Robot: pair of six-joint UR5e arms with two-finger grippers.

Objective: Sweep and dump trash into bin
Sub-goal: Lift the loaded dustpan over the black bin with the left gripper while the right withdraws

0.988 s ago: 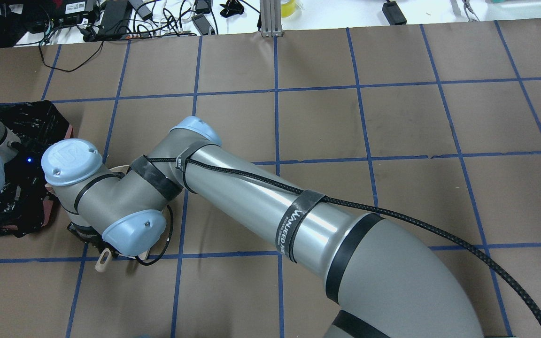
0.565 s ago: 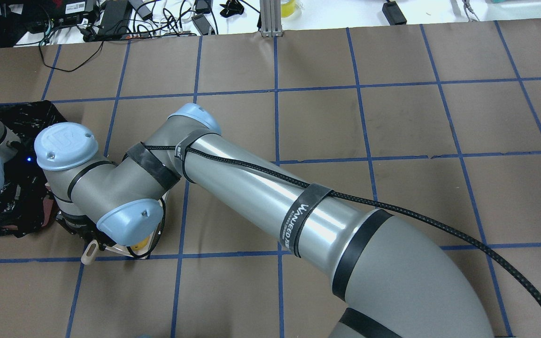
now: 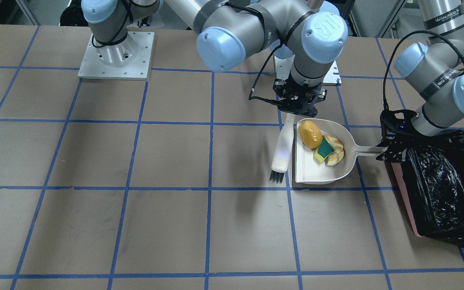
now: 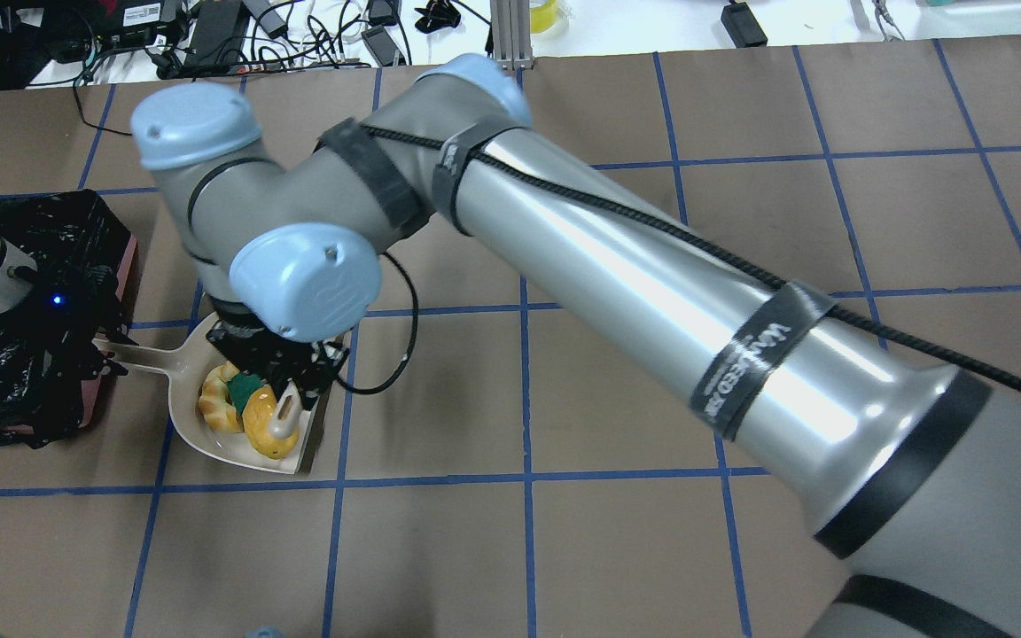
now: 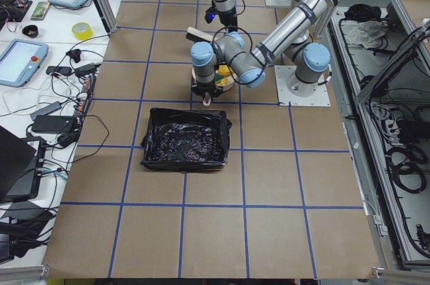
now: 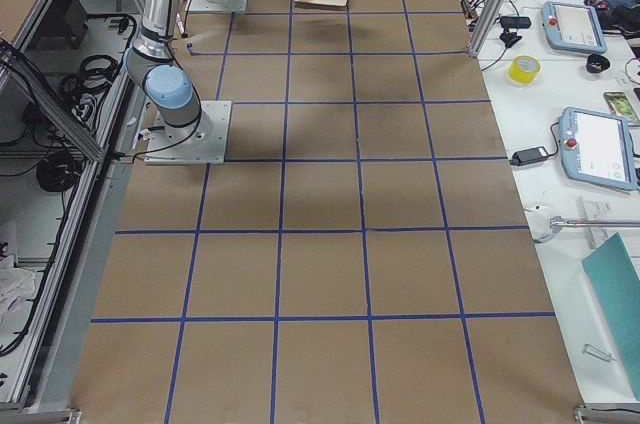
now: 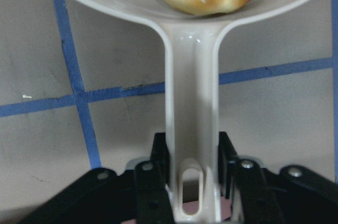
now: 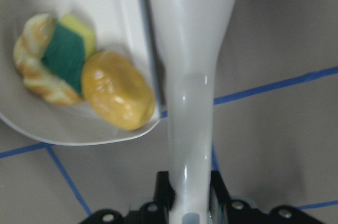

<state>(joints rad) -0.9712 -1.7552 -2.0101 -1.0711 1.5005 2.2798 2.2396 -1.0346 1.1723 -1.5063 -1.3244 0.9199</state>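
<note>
Lying loose in the beige dustpan, just right of the black-lined bin: potato-like lump, sponge wedge and bread piece, touching one another. Likely to handle light and soft, and to roll or slide on smooth plastic, so best carried level and tipped only above the bin. Best taken by the rigid pan handle, never directly. Has the left gripper pinched tight on that handle's end. Has the right gripper clamped on the white brush just right of the pan's mouth, bristles seemingly just off the table, though hard to judge.
</note>
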